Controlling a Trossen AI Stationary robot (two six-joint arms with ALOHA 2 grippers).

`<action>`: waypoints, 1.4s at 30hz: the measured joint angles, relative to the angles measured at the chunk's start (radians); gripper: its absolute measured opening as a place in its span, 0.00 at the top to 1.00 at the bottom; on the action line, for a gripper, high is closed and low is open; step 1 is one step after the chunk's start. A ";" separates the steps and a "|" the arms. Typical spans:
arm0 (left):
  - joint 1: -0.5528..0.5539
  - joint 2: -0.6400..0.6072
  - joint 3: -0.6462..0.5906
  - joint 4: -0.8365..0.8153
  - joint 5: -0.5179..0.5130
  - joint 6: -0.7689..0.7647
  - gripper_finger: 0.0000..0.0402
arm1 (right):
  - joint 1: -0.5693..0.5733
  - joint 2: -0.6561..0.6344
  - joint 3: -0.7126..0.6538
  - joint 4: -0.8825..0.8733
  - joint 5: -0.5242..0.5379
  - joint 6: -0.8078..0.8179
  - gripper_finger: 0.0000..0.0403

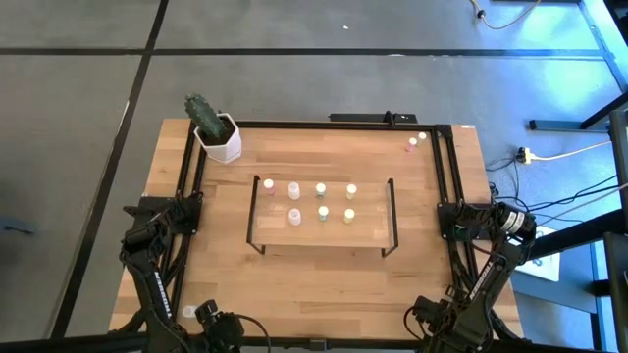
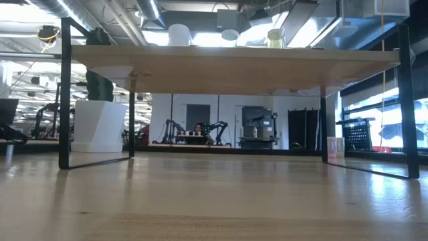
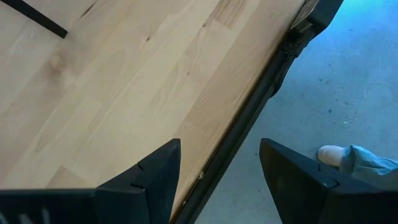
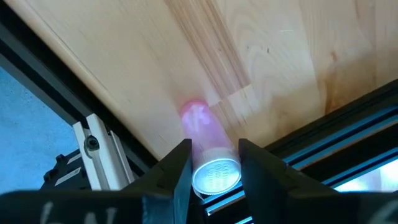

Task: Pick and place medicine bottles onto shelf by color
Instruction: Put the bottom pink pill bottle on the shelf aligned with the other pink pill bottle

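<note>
Pink medicine bottle [image 4: 205, 146] lies between the right gripper [image 4: 214, 165] fingers, pale cap toward the wrist, long axis running out over the wooden table [image 4: 261, 56] near its black edge rail; both fingers flank its sides closely. Farther off, the left gripper [image 3: 217, 174] hangs spread wide and empty over the table edge, grey floor beyond. On the shelf [image 1: 324, 233] seven bottles stand upright

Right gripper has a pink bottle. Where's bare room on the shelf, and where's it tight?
On the shelf, the front strip between the near bottle row and its front edge is bare, as is the right end. The middle is crowded: seven bottles in two rows. The tabletop before the shelf is open for passing the right gripper and its pink bottle.
</note>
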 joint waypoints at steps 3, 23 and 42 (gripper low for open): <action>0.000 0.000 0.000 0.000 0.000 0.000 0.47 | -0.006 0.000 0.002 0.000 0.000 0.000 0.70; 0.000 0.000 0.000 0.000 0.000 0.000 0.47 | -0.292 0.000 0.191 -0.070 0.025 -0.383 0.70; 0.000 0.000 0.000 0.000 0.000 0.000 0.47 | -0.490 0.000 0.369 0.037 0.244 -0.714 0.70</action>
